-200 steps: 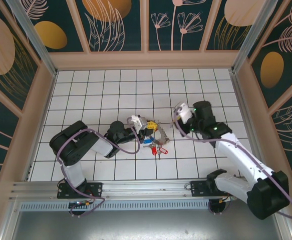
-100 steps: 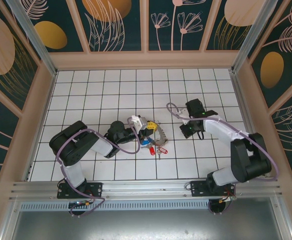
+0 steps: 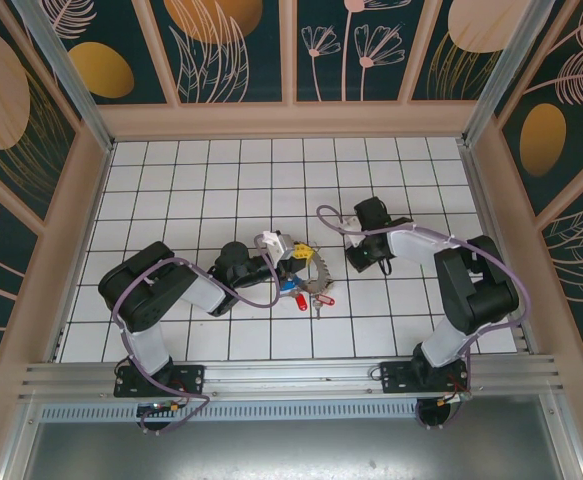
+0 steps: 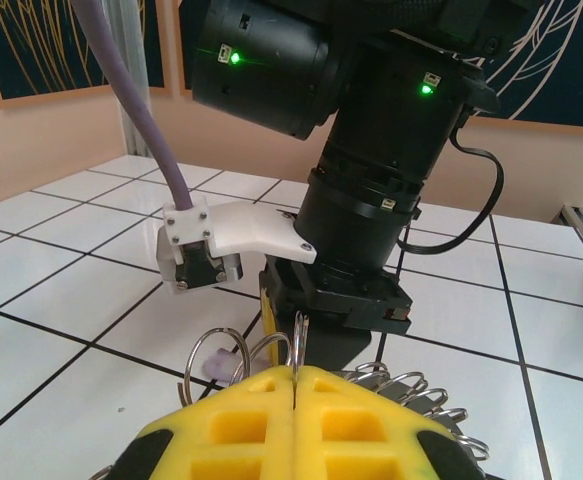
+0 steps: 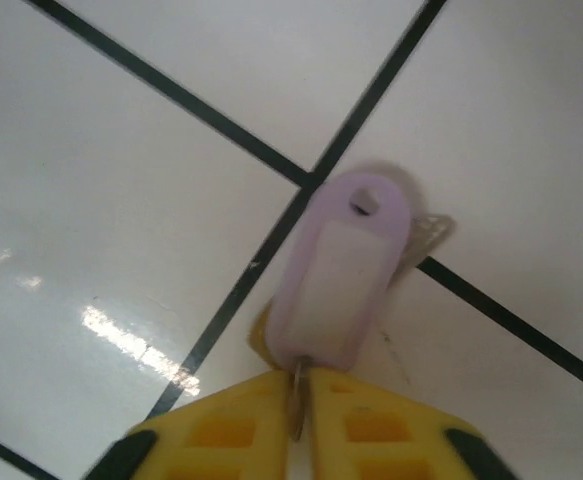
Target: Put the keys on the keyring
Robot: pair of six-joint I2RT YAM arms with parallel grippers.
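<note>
My left gripper (image 3: 293, 251) (image 4: 295, 372) is shut on the thin wire of the keyring (image 4: 299, 335) (image 3: 317, 270), holding it on edge over the middle tiles. Several keys with red and blue tags (image 3: 307, 296) hang from it onto the floor, and their small split rings (image 4: 209, 345) fan out beside my fingers. My right gripper (image 3: 356, 262) (image 5: 298, 388) points down at the floor just right of the keyring. Its yellow fingers (image 5: 366, 425) are slightly open around the metal ring of a key with a pale lilac tag (image 5: 339, 275), which lies across a tile line.
In the left wrist view the right arm's black wrist (image 4: 371, 200) and white camera mount (image 4: 216, 240) stand close behind the keyring. Raised walls (image 3: 71, 250) bound the tiled floor at the back, left and right.
The right arm has swung down, bringing its gripper to the floor next to the keyring. The left arm and the keyring have stayed still.
</note>
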